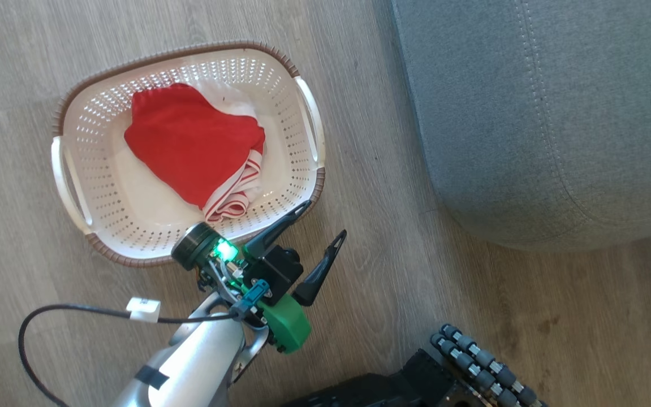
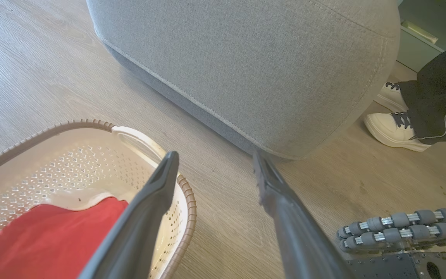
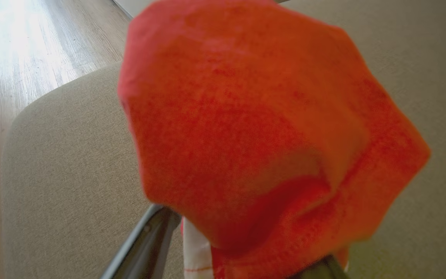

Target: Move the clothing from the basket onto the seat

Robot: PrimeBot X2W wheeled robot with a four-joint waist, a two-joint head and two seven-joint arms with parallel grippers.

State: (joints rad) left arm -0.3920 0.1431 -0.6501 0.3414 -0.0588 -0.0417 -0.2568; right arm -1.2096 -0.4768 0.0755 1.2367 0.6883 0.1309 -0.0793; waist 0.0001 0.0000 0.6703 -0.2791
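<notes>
clothing [image 1: 189,141] in basket [image 1: 94,121], left gripper [image 1: 326,217] spread at rim, red garment [image 3: 253,128] over right gripper [image 3: 236,248] — grip unclear

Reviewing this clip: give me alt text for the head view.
The left end effector, open, hovers at the near rim of a cream basket holding red clothing with white stripes. The basket sits on a wood floor, with a grey seat to its right, apart from it.

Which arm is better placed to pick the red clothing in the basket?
Left. The left gripper stands open at the basket rim, near the clothing. The right gripper is over the seat, with another red garment draped over it.
</notes>
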